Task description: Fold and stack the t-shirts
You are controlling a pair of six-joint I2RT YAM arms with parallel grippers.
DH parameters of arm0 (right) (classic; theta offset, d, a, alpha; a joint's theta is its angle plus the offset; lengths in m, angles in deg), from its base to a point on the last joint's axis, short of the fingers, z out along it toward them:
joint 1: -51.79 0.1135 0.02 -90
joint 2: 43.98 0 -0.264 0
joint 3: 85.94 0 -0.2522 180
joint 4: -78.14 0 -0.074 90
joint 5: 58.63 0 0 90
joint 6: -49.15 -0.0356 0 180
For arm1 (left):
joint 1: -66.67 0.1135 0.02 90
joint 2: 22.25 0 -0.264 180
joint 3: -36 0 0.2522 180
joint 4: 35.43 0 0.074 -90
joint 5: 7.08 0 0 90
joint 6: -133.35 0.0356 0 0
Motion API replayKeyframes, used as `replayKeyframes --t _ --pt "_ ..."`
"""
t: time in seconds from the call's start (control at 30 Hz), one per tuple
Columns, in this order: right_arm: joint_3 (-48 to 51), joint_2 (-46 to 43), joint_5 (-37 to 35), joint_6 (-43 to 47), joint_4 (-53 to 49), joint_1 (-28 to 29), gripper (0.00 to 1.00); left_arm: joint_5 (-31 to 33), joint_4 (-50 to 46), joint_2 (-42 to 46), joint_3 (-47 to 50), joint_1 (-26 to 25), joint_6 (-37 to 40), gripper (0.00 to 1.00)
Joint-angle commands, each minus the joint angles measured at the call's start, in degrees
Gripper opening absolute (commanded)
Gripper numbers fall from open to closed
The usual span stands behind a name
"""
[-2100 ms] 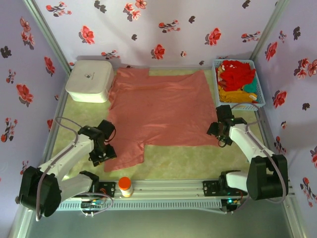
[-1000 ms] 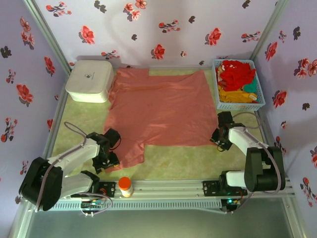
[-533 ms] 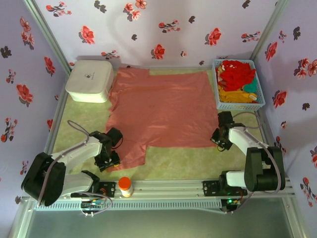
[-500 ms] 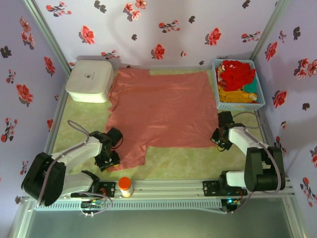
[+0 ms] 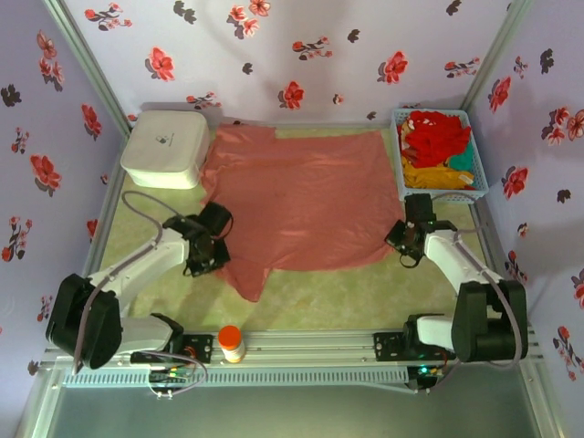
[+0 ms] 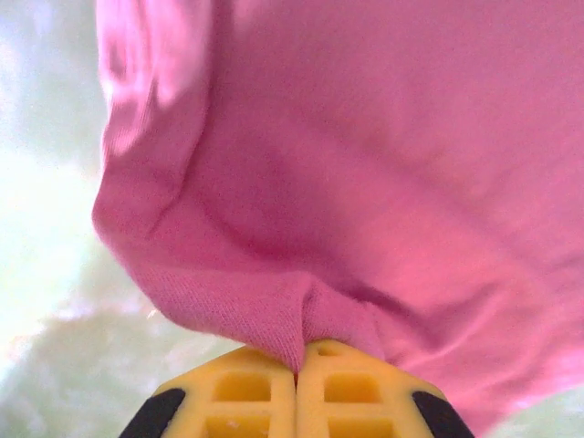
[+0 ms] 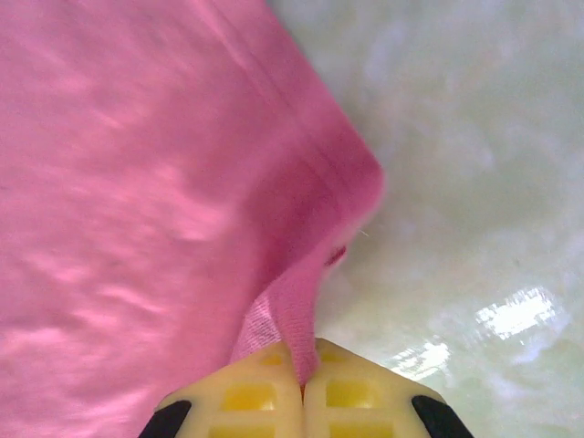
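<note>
Left pincer (image 5: 206, 248) is clamped shut on a pinch of the salmon-pink t-shirt (image 5: 301, 196) at its near-left edge, close to the sleeve. In the left wrist view the knit bunches up between the yellow pads (image 6: 246, 388). Whether it holds one layer or two is hard to tell.

The t-shirt lies spread over the middle of the green bench (image 5: 356, 292), between the white plastic box (image 5: 164, 148) at the far left and the light-blue lattice basket (image 5: 441, 193) at the far right. The basket holds the red t-shirt (image 5: 436, 137) and other crumpled t-shirts.

Right pincer (image 5: 408, 239) is likewise closed, gripping the near-right hem corner, with the stitched edge caught between its pads (image 7: 251, 397).

This cloth looks light, limp and a little stretchy. It will likely sag between the two holds and drag on the bench. Doubled hems and seams give the surest grip, since a thin pinch could slip.
</note>
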Motion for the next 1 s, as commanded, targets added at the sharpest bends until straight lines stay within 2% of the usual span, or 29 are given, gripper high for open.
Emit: replayKeyframes --t 0.0,0.17,0.27,0.4,0.63,0.83,0.97 --pt "-3.7 -2.2 0.8 1.8 0.8 0.2 0.00 3.0 -1.4 -2.3 -8.4 3.4 9.2 0.00" --pt "-8.2 -2.9 0.9 3.1 2.0 0.2 0.00 2.3 -2.7 -6.3 -22.7 7.6 18.9 0.00" --pt "-12.7 -2.7 1.7 3.5 2.7 0.2 0.00 1.8 -7.1 -10.8 -34.4 9.7 24.0 0.00" --pt "-19.5 -1.9 2.5 5.6 2.9 0.2 0.00 2.2 -11.6 -16.2 -50.7 12.4 28.0 0.00" --pt "-27.5 -2.7 7.1 9.1 6.2 0.2 0.00 3.8 -15.0 -18.9 -69.8 14.0 34.0 0.00" --pt "-31.0 -6.4 9.3 12.1 10.3 1.9 0.00 2.7 -14.1 -16.1 -76.5 14.0 39.4 0.00" --pt "-31.9 -11.3 6.0 17.4 11.3 5.6 0.00 -0.3 -11.4 -11.6 -75.7 12.9 44.3 0.00"
